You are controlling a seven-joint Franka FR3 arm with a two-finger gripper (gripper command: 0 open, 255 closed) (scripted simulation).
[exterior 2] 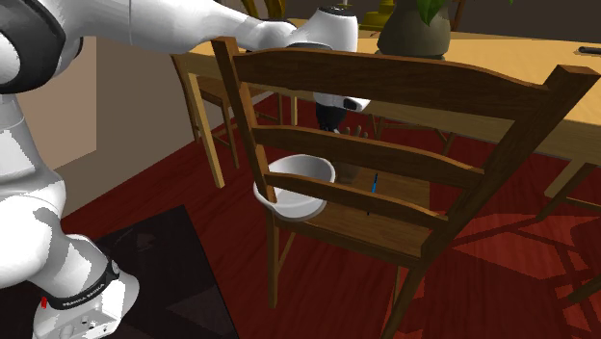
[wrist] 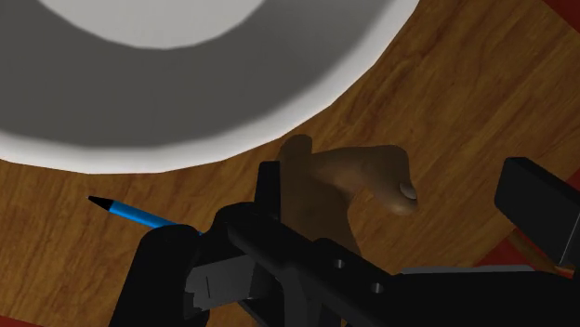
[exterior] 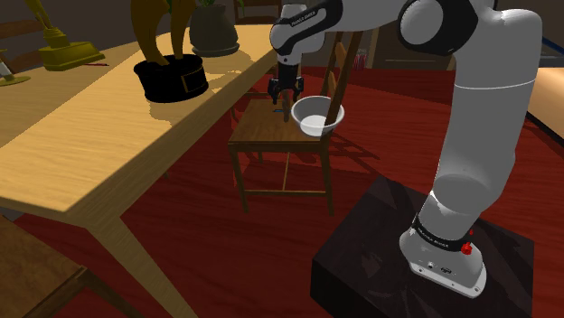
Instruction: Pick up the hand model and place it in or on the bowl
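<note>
A brown hand model [wrist: 358, 176] lies on the wooden chair seat [exterior: 262, 131], right beside the white bowl [wrist: 186, 84]. My black gripper [wrist: 400, 186] is low over it and open, one finger on each side of the model and neither visibly pressing it. In the shoulder view the gripper [exterior: 286, 96] points down at the seat, just to the left of the bowl [exterior: 318, 116]. Seen from the second exterior view, the gripper [exterior 2: 332, 116] hangs behind the chair's back slats, and the bowl [exterior 2: 294, 185] sits at the seat's edge.
A blue pen [wrist: 135, 214] lies on the seat near the gripper. The chair's tall slatted back [exterior 2: 405, 91] stands close by. A long wooden table [exterior: 81, 135] next to the chair carries a black-based ornament [exterior: 172, 77] and a dark pot [exterior: 214, 32]. My stand [exterior: 425, 262] rests on the red floor.
</note>
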